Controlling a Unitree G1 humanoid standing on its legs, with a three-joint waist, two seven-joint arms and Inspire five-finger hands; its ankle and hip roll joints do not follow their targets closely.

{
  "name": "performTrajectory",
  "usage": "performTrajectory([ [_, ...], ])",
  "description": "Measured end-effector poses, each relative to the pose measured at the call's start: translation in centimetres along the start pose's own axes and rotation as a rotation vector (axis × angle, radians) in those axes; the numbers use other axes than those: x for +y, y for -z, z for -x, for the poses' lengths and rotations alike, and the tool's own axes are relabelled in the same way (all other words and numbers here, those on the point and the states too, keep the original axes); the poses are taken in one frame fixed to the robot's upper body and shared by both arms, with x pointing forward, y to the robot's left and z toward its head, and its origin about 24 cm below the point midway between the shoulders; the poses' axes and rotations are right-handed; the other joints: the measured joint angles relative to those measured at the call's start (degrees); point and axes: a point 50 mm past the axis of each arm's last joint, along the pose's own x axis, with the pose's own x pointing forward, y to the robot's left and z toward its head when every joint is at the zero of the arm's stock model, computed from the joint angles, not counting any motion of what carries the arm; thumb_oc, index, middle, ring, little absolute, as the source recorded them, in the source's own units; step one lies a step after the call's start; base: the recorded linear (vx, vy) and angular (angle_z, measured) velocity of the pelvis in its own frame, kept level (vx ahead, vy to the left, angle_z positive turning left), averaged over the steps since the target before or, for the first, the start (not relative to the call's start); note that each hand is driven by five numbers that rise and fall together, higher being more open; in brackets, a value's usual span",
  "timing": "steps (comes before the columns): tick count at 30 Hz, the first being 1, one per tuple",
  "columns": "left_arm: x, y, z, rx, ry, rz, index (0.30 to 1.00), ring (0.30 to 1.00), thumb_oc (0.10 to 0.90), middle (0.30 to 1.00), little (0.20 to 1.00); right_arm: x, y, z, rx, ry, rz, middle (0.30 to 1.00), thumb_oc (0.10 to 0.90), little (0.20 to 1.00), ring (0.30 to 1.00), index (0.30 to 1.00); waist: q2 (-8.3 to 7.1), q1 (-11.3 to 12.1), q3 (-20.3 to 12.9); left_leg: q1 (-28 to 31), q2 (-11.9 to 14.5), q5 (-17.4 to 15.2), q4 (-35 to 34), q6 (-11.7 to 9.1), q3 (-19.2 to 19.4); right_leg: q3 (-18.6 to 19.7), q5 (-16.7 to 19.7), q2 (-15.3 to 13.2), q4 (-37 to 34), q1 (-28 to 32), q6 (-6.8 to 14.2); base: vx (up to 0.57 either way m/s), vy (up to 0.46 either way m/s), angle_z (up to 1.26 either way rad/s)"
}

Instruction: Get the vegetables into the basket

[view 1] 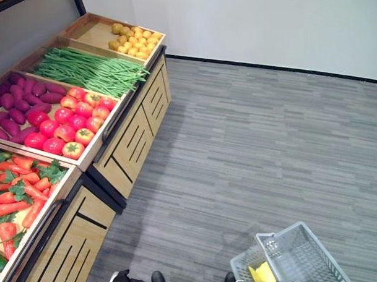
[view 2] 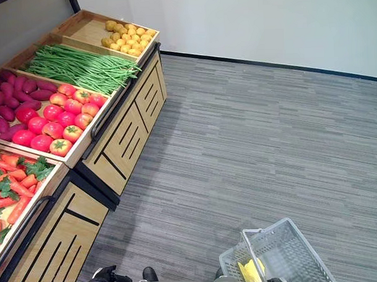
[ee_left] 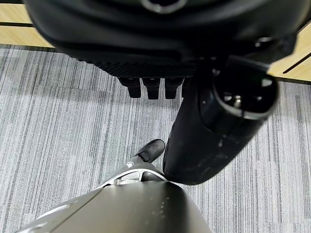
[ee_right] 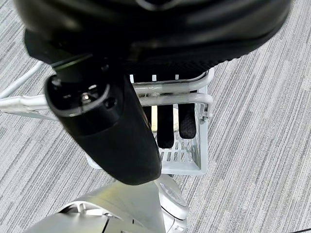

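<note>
basket: grey wire basket (view 2: 285, 252) is hanging at the robot's right side, low over the floor, well apart from the produce stand. Something yellow (view 2: 249, 272) is lying in it; can't tell what it is.
right hand: right hand (ee_right: 165, 124) is hooking its curled fingers under the basket handle (ee_right: 170, 99), thumb in front. Judgement: it's carrying the basket that way so the other hand is free to pick.
left hand: left hand (ee_left: 150, 87) is hanging over bare floor, fingers spread open, holding nothing. Judgement: it's idling until the stand is within reach.
vegetables: all are sitting in the sloped wooden trays of the stand (view 1: 123, 146) at the robot's left: carrots with green tops (view 1: 19, 184) nearest, then tomatoes (view 1: 70, 123) beside purple sweet potatoes (view 1: 17, 107), then green beans (view 1: 90, 70), then small yellow potatoes (view 1: 132, 38) farthest. Trays are tilting toward the aisle, likely so stock is facing the picker.
progress: judging by the full trays and the near-empty basket, picking is only starting. Next move probably calls for closing in on the stand, since neither hand is near a tray.
risk: round tomatoes are likely to roll downslope if neighbours get bumped.
surface: grey striped floor (view 1: 269, 138), carpet-like, flat.
room: plain white wall (view 1: 265, 27) with a dark baseboard is running behind the stand; open aisle to the robot's right.
</note>
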Motion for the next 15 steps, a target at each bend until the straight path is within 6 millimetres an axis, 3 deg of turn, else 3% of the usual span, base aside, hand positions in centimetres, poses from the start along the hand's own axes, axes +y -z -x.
performTrajectory([
  [8,0.1,-0.2,0.0,-0.011,-0.003,0.008,1.000,1.000,0.900,1.000,1.000,0.1,0.1,0.0,0.010,-0.007,0.020,0.300,0.400,0.300,0.300,0.300,-0.99,1.47,0.10,-0.03,-0.56,-0.63,-0.01,-0.15,-0.46,0.81,-0.10,-0.65,0.66,-0.03,0.18,0.01,0.124,0.04],
  [12,0.4,-0.2,0.0,-0.012,-0.010,0.018,1.000,1.000,0.900,1.000,1.000,0.3,-0.3,0.0,0.002,-0.015,0.040,0.300,0.400,0.300,0.300,0.300,-2.55,1.95,0.14,-0.04,-1.59,-1.38,-0.02,0.37,-0.98,1.22,-0.56,-2.02,2.67,-0.64,0.85,-0.02,0.165,0.06],
  [15,0.8,-0.5,-0.1,-0.016,-0.021,0.041,1.000,1.000,0.900,1.000,1.000,0.2,-1.2,-0.1,-0.019,-0.014,0.059,0.300,0.400,0.300,0.300,0.300,-3.35,2.89,0.82,0.02,-1.36,-2.91,-0.37,1.29,-1.22,2.26,-0.70,-3.99,12.01,-5.09,1.23,-0.01,0.158,-0.06],
])
